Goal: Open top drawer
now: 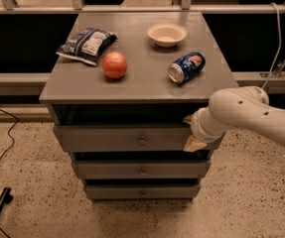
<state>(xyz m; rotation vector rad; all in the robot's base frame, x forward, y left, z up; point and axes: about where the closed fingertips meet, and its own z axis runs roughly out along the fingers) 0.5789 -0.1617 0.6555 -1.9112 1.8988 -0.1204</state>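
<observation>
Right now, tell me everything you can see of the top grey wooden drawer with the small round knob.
The top grey wooden drawer is the widest of three, with a painted front and a small round metal knob at its centre. It sits level under the grey cabinet top, a dark gap above it, pulled out little if at all. The arm's gripper is at its right end, tan fingers open, one at the front's top edge, one lower; contact unclear.
</observation>
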